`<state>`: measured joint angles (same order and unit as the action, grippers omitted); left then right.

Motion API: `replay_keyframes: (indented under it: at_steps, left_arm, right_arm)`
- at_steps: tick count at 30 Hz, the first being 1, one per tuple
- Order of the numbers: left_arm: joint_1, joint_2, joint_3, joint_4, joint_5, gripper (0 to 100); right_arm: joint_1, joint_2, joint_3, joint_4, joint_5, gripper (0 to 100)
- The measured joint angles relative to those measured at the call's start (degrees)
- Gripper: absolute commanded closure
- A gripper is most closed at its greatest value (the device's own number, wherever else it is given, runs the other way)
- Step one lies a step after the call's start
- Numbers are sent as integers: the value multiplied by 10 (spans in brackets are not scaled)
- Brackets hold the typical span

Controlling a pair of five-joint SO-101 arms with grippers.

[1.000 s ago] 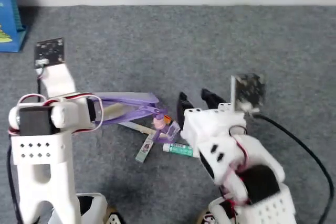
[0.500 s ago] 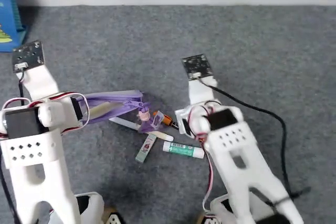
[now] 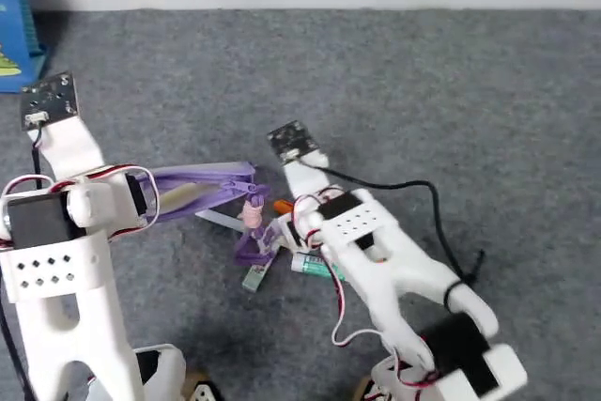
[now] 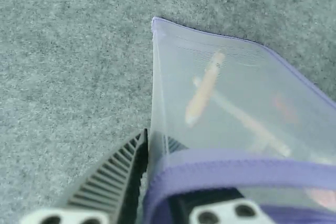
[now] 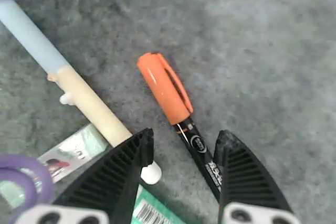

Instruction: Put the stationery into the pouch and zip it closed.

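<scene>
My left gripper (image 4: 149,174) is shut on the purple-edged rim of the see-through pouch (image 4: 226,103), holding it above the carpet; the pouch (image 3: 202,185) stretches toward the middle. My right gripper (image 5: 185,137) is open, low over the carpet, its fingers either side of the black barrel of an orange-capped pen (image 5: 164,94). Beside it lie a cream-and-blue pen (image 5: 79,93), a pale green pack (image 5: 73,145) and a green glue stick (image 5: 157,211). In the high view the orange pen (image 3: 282,206), glue stick (image 3: 315,267) and pack (image 3: 255,275) lie under the right arm.
A purple strap loop (image 3: 252,246) with a pink charm (image 3: 252,216) hangs from the pouch's end among the stationery. A black cable (image 3: 423,204) trails off the right arm. A blue box (image 3: 14,25) stands at the far left edge. Grey carpet lies open toward the back wall.
The right arm has swung in from the right and come down over the stationery, its gripper now around the orange pen. The left arm drew the pouch slightly left, then held still.
</scene>
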<state>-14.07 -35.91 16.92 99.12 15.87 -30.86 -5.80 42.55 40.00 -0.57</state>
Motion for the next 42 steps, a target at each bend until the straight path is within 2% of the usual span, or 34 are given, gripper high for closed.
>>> replay_keyframes:
  at_steps: [3,7,10,12,19,27,34,40,42]
  left_arm:
    - [0,0,0,0,0,988]
    - [0,0,0,0,0,988]
    - [0,0,0,0,0,988]
    - [0,0,0,0,0,988]
    - [2,0,0,0,0,988]
    - [53,0,0,0,2,988]
    - [60,0,0,0,16,988]
    - [60,0,0,0,16,988]
    - [60,0,0,0,16,988]
  right_arm:
    - [3,30,0,-16,6,817]
    - [5,45,-1,-18,35,990]
    - [15,45,-1,-21,45,968]
    - [25,45,-1,-21,54,995]
    - [65,20,4,3,65,991]
    - [109,-181,4,135,65,991]
    - [116,-425,4,230,65,991]
    - [113,-627,4,244,65,991]
    - [87,-681,4,244,65,991]
